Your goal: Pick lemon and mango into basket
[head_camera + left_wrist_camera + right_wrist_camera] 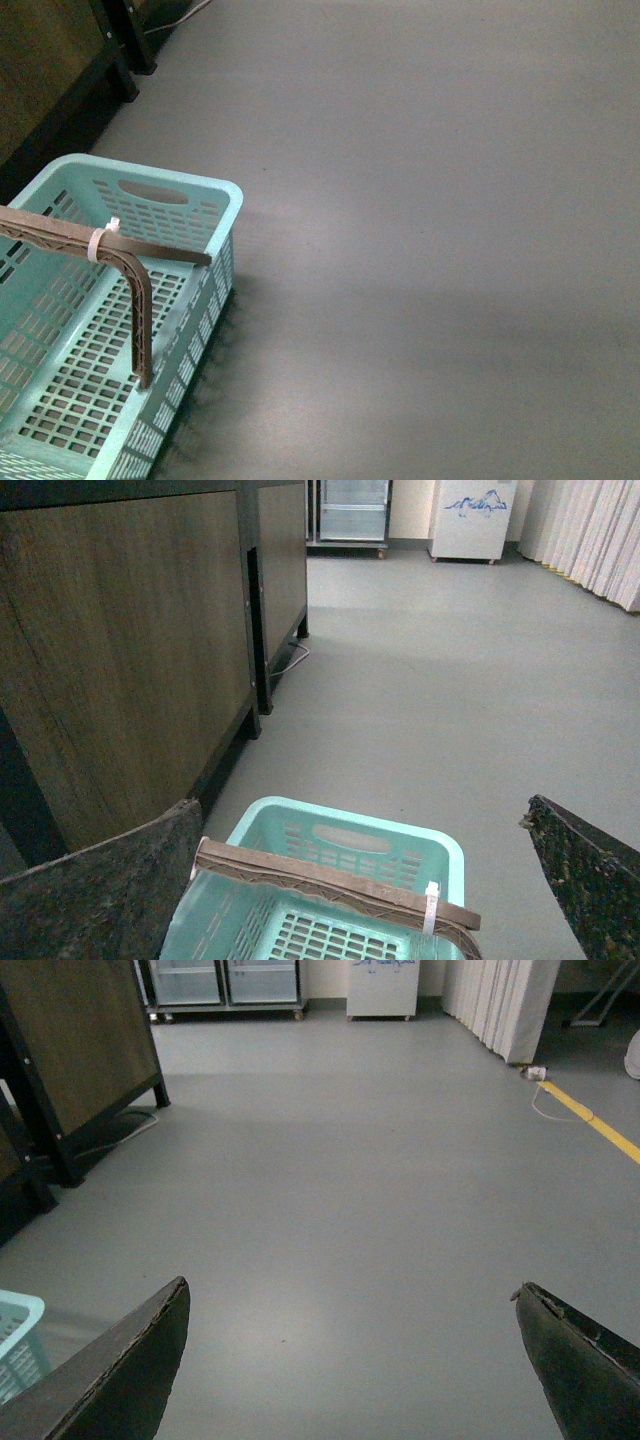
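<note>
The front view looks from the robot's body steeply down at the grey floor (430, 250), with the basket (150, 168) close in its lower left corner. The left wrist view looks out between the spread fingers (100, 890) of the left hand (360, 812). It sits just above and behind that same basket and faces along the floor to a far white chest (470, 520) and a glass-door cooler (350, 510). The right wrist view sits behind the right hand (350, 1288), facing the same far wall; only a corner of the basket shows at one edge. A wooden cabinet (120, 650) appears in all three.
</note>
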Tool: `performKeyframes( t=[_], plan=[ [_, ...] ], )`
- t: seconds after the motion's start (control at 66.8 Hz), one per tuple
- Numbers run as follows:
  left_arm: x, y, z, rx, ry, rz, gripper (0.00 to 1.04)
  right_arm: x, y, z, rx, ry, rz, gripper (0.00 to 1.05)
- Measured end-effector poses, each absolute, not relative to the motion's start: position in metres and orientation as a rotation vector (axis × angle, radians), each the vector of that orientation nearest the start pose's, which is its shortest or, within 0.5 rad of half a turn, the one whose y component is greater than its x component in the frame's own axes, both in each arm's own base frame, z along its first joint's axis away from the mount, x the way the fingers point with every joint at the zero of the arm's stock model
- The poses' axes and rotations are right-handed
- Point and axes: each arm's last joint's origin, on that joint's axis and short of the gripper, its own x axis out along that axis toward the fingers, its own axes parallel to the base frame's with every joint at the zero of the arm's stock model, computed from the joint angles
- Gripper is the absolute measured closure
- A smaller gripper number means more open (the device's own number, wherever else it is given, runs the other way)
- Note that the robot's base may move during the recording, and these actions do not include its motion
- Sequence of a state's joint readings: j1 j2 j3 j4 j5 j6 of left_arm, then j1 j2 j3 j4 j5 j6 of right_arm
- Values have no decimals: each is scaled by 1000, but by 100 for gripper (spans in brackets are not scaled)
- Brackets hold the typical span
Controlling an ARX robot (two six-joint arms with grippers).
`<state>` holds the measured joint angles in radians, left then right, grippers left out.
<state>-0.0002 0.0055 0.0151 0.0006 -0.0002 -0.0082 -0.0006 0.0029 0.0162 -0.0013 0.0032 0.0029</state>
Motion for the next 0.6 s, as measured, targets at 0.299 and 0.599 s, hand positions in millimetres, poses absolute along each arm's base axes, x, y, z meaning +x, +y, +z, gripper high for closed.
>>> performKeyframes(
  t=[0.299,0.599],
  plan=[
    [98,0,167,-18,23,-16,7,97,0,169,3,-12,-4,9],
    [140,36,173,-795,697,134,7,97,0,169,3,-12,-1,9]
  ],
)
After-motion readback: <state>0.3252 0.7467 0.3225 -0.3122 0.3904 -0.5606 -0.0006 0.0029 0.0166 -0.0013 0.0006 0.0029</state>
